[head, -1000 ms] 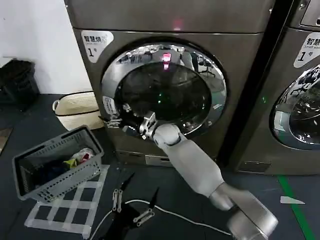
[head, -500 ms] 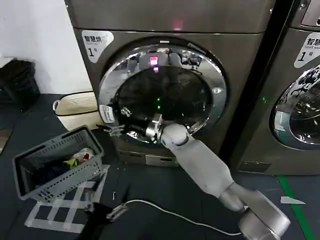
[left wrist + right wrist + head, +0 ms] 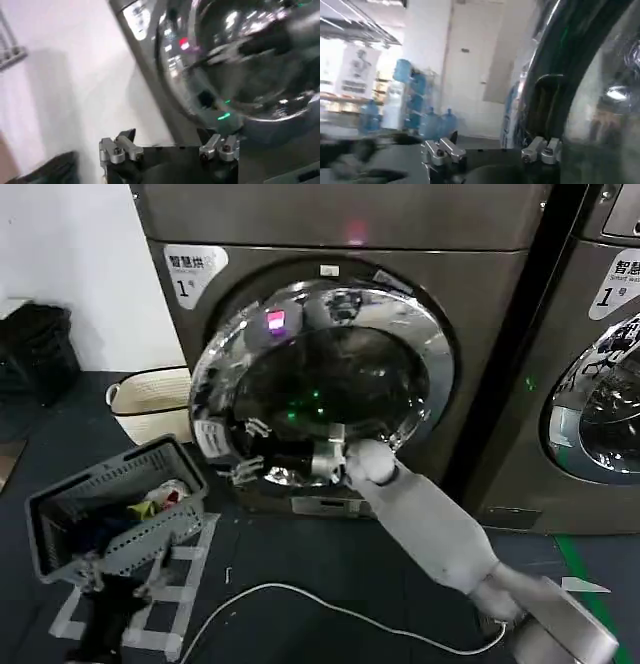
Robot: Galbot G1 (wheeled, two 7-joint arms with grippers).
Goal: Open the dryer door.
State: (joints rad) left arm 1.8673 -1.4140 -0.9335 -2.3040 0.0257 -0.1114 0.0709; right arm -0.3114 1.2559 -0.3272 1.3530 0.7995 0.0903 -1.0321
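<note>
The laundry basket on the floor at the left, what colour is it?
Grey; the laundry basket shows best in the head view.

- The floor (image 3: 330,569) is dark, and the dryer (image 3: 340,244) stands on it against the white wall.
- A grey slatted laundry basket (image 3: 110,509) with clothes inside lies left of the dryer's foot, tilted.
- A cream woven basket (image 3: 150,404) sits just beside the dryer's left side.
- White tape squares (image 3: 190,589) are under the grey basket.
- A white cable (image 3: 330,609) runs across the floor before the dryer.
- A green stripe (image 3: 592,599) lies to the dryer's right, before the neighbouring machine (image 3: 590,354).
</note>
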